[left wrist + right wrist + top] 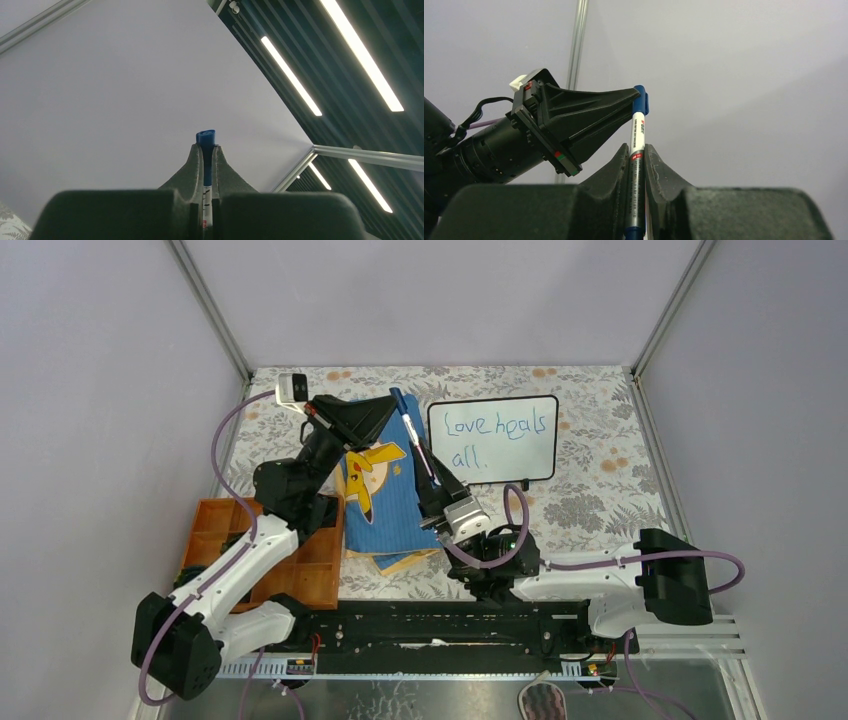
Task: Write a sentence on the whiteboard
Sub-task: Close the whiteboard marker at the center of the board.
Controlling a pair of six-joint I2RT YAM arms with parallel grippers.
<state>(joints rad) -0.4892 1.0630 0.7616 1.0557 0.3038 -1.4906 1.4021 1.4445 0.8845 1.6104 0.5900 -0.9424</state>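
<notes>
- Left gripper (pixel 392 402) is clenching the marker (pixel 413 440) top, centre frame.
- Right gripper (pixel 430 478) is grasping its barrel.
- Whiteboard (pixel 520 458), right of them, is showing the sentence (pixel 497 428).

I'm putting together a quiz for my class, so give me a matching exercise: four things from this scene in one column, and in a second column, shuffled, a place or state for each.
Things:
1. whiteboard
2. marker
3. cloth
4. tray

Place or state:
A. gripped by both the left gripper and the right gripper
B. blue with a cartoon print, lying left of the whiteboard
C. orange-brown, at the near left beside the left arm
D. carries blue handwriting

Pairs: 1-D, 2-A, 3-B, 4-C
</notes>
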